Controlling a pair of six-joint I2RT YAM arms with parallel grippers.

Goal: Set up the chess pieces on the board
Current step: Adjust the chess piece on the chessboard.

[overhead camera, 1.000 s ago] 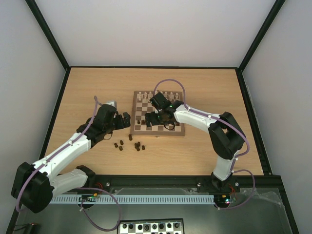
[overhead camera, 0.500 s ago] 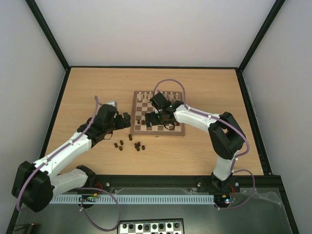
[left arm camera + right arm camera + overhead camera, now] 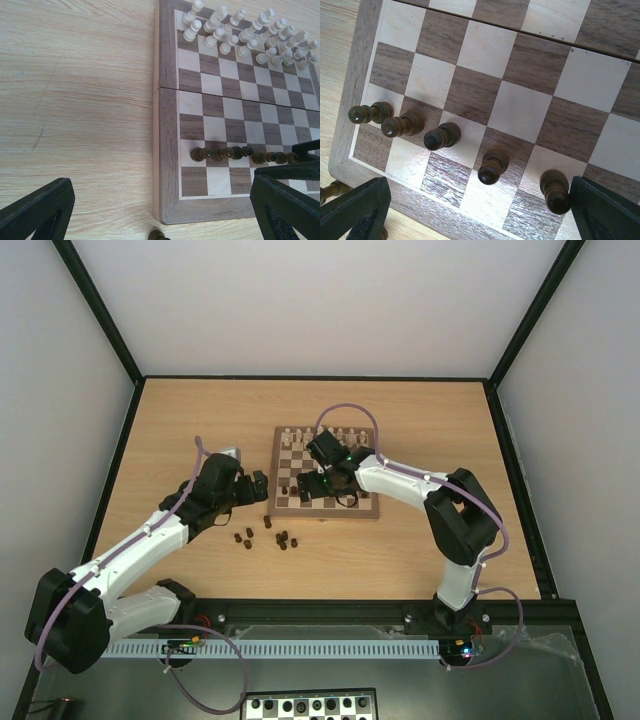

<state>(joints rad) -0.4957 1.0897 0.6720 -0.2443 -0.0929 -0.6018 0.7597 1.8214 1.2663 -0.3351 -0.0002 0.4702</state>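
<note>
right tool hangs over tiny dark brown chess pieces

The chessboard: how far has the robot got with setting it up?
Done: a row of dark chessmen stands on the board, opposite the pale pieces. In hand: nothing; left jaws and right jaws both stand open, empty. Left: the nearest row looks bare, and loose dark pieces wait on the table.

Right wrist view: one board, five chess pieces on it.
</note>
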